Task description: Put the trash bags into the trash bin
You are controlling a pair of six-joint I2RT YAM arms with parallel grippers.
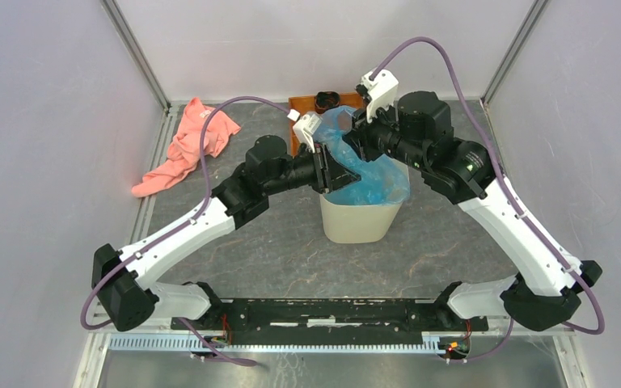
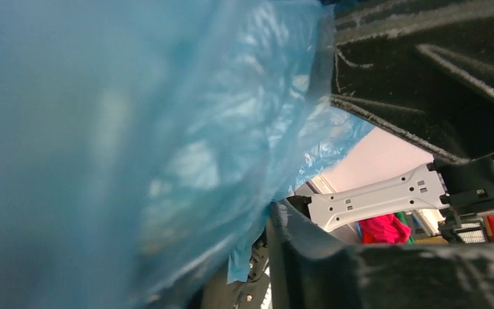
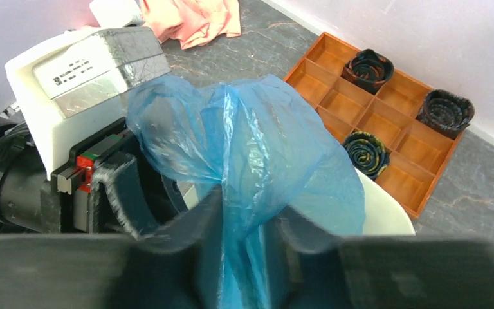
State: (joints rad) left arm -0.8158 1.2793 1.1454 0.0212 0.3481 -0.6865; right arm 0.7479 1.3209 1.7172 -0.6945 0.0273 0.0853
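The light-blue trash bag [image 1: 365,179] hangs partly inside the beige trash bin [image 1: 356,222] at mid-table, with its upper part pulled up above the rim. My right gripper [image 1: 357,129] is slightly open around a bunched fold of the bag [image 3: 257,141], above the bin's far side; the bin's rim [image 3: 386,206] shows under it. My left gripper [image 1: 329,170] is at the bin's left rim, its jaws apart, with the film [image 2: 167,148] draped against the fingertips. In the left wrist view the gripper [image 2: 305,154] has the film across its front.
An orange-brown compartment tray [image 1: 303,105] stands just behind the bin; it holds dark rolled items [image 3: 368,67]. A salmon-pink cloth [image 1: 190,145] lies at the back left. The two grippers are close together over the bin.
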